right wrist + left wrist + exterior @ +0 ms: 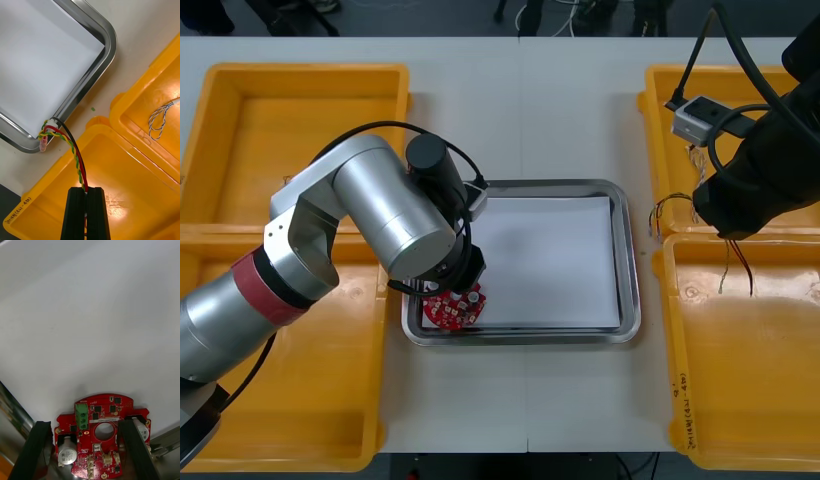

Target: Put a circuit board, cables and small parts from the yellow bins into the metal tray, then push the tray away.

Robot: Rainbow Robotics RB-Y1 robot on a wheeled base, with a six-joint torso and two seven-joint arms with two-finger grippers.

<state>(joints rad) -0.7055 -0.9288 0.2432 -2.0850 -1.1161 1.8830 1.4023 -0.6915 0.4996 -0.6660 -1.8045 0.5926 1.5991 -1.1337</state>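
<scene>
A round red circuit board (452, 309) (98, 416) lies face up in the near left corner of the metal tray (631, 262), which is white inside. My left gripper (457, 293) (83, 423) points down at the board, open, one finger beside the board's edge and the other over it. My right gripper (733, 236) (85, 192) hangs above the right-hand yellow bins, shut on a twisted red, yellow, green and black cable (77, 157) (738, 268). The cable dangles with its white connector (48, 127) free near the tray's corner (108, 37).
Two yellow bins stand on the left (240, 130) (300, 400) and two on the right (658, 110) (750, 380). A blue and white cable (159, 118) (670, 208) lies in the far right bin. People's shoes show beyond the table's far edge.
</scene>
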